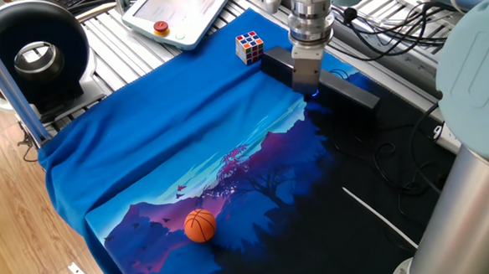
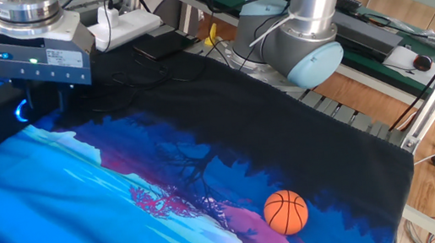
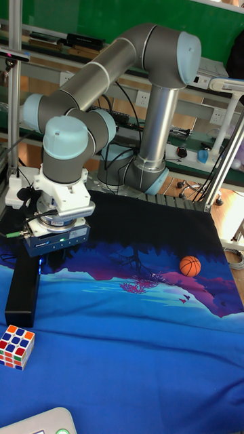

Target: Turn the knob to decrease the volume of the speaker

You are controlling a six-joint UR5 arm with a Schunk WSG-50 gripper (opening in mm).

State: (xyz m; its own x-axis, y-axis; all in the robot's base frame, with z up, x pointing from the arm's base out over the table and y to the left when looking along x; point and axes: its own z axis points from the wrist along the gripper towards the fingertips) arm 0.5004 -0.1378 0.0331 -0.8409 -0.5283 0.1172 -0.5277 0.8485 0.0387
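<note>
We see the speaker (image 1: pixel 321 83) lying along the far edge of the cloth (image 1: pixel 187 157), and we take it as our landmark. The gripper (image 1: pixel 311 88) stands upright beside the speaker's middle, its fingers (image 2: pixel 63 99) reaching down to the bar. The knob (image 2: pixel 22 110) sits on the speaker right under the gripper; only an arc of its blue ring glows beside one finger. The fingers stand close to that glow, but we cannot tell whether they actually clamp the knob. The cube (image 1: pixel 250 46) rests just beside the speaker's end. The ball (image 1: pixel 200 225) lies well apart from the speaker, at the opposite side of the cloth.
</note>
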